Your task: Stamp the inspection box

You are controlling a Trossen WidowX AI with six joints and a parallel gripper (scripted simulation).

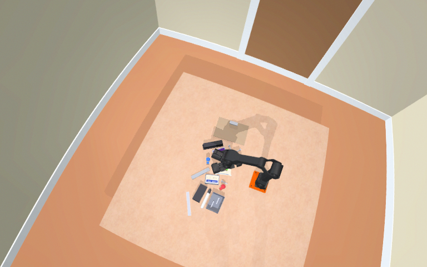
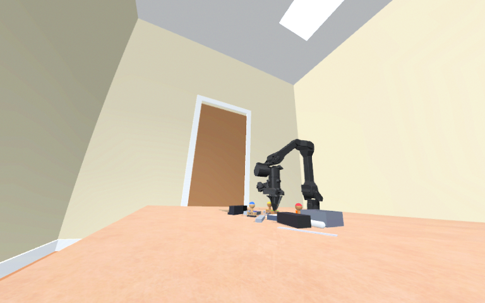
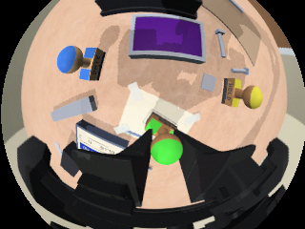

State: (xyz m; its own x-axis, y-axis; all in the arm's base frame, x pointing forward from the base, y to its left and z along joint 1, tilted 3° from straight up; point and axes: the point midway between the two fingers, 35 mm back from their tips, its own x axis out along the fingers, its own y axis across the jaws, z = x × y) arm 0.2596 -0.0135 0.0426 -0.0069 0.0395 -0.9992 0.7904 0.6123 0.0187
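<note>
My gripper (image 3: 163, 132) (image 2: 274, 209) is shut on the green-knobbed stamp (image 3: 167, 151) (image 1: 226, 169), with a finger on each side under its knob. The stamp's base is low over the white card (image 3: 139, 106) (image 1: 225, 173); whether it touches is hard to tell. The stamp's lettering is not readable. The base and fingers hide part of the card, and no print shows on the visible part. Pale tape pieces lie at the card's corners. The purple ink pad (image 3: 167, 40) (image 1: 222, 149) lies open beyond the card in the wrist view.
A blue stamp (image 3: 71, 59) (image 1: 207, 159) (image 2: 251, 204) and a yellow HOLD stamp (image 3: 253, 97) stand either side. A red stamp (image 1: 222, 187) (image 2: 298, 206), a blue-and-white box (image 1: 212, 179), a black block (image 1: 199, 192), a white marker (image 1: 205, 201) and a grey tray (image 1: 214, 206) lie at the other side.
</note>
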